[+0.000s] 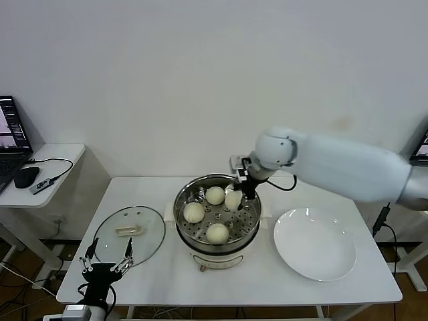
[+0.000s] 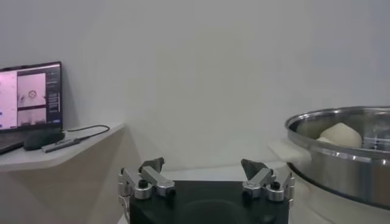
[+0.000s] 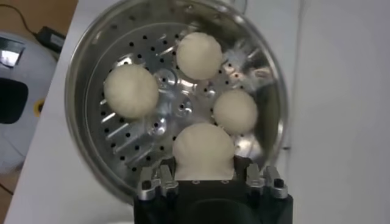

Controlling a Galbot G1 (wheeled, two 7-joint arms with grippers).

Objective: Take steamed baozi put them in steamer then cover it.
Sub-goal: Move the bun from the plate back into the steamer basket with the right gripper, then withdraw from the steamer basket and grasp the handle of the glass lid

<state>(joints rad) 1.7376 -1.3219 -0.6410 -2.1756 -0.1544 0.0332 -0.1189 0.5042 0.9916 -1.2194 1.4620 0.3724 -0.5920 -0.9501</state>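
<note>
The steel steamer [image 1: 183, 200] stands mid-table with three baozi on its perforated tray: one at the back [image 1: 215, 195], one at the left [image 1: 194, 212], one at the front [image 1: 217, 233]. My right gripper [image 1: 235, 200] is shut on a fourth baozi [image 1: 233, 199] and holds it just above the tray's back right. In the right wrist view this baozi [image 3: 203, 151] sits squeezed between the fingers, with the other three beyond it. My left gripper [image 1: 105, 262] is open and empty at the table's front left; the left wrist view shows it [image 2: 203, 173] beside the steamer wall [image 2: 341, 167].
The glass lid [image 1: 129, 234] with a white handle lies on the table left of the steamer. An empty white plate [image 1: 314, 244] lies to the right. A side desk [image 1: 40, 170] with a laptop and mouse stands at far left.
</note>
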